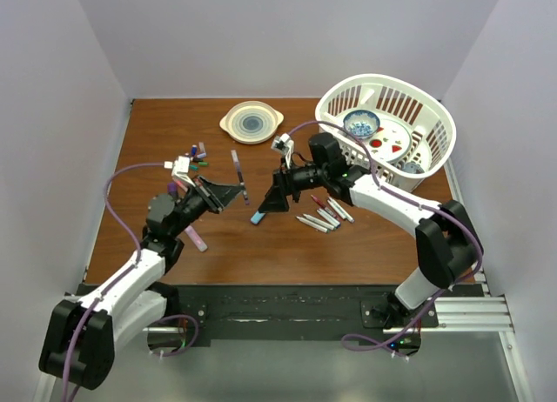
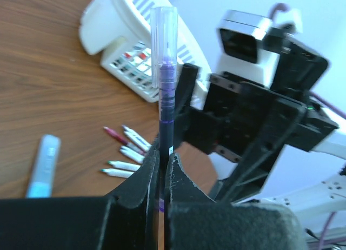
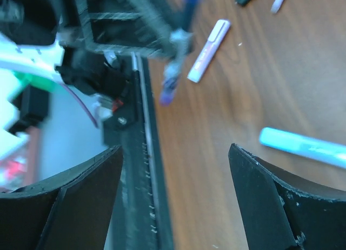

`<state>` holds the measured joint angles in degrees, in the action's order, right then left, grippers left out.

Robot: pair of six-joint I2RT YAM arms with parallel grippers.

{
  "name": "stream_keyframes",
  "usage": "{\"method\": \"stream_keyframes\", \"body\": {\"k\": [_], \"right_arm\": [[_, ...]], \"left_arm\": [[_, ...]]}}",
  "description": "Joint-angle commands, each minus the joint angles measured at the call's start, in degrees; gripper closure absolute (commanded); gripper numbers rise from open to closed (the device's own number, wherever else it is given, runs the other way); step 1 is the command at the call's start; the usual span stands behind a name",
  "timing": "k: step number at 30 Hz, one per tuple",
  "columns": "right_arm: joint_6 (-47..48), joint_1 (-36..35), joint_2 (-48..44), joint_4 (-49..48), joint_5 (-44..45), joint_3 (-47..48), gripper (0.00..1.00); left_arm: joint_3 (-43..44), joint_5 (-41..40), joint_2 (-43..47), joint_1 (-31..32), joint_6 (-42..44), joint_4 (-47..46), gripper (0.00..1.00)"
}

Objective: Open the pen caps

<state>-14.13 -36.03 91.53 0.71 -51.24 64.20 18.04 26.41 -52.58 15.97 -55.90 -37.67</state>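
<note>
The left claw (image 2: pixel 161 169) grips the purple pen (image 2: pixel 166 114) tight, so the wide-open right claw (image 3: pixel 174 152) should pinch the clear cap (image 2: pixel 164 28) and pull straight off

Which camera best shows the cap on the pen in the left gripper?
Left wrist: the clear cap stands sharp atop the pen held by the left gripper. Top external shows a thin sliver; right wrist cuts it off.

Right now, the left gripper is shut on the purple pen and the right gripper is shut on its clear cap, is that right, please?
Not quite: the right wrist view shows the right gripper open, not on the clear cap. The left gripper is shut on the purple pen.
</note>
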Motion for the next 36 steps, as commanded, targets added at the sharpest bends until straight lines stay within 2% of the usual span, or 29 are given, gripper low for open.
{"method": "stream_keyframes", "body": {"k": [1,6,13,20,27,36], "right_arm": [[-12.06,0.08,-1.17,-13.01,-3.16,-1.27,0.18],[-15.29,2.1,-2.93,-14.68,-3.33,-2.06,0.22],[-21.9,5.88,-6.27,-22.33,-1.67,-6.99,0.34],[-25.94,5.8,-5.57,-24.79,-1.4,-9.01,0.52],[-25.95,5.71,-4.96,-24.44,0.35,-10.06,0.57],[-25.24,5.18,-3.73,-22.6,1.85,-9.89,0.56]], "left_arm": [[-1.87,-5.84,-1.64,5.38,-5.18,-11.98,1.0],[-1.7,-7.51,-5.07,10.57,-3.96,-14.45,1.0],[-1.87,-9.89,-9.46,15.05,-3.51,-17.26,1.0],[0.15,-11.64,-13.43,19.27,-3.51,-19.28,1.0],[0.85,-12.61,-13.34,20.33,-3.08,-19.11,1.0],[1.12,-12.97,-12.9,20.95,-2.55,-18.93,1.0]]}}
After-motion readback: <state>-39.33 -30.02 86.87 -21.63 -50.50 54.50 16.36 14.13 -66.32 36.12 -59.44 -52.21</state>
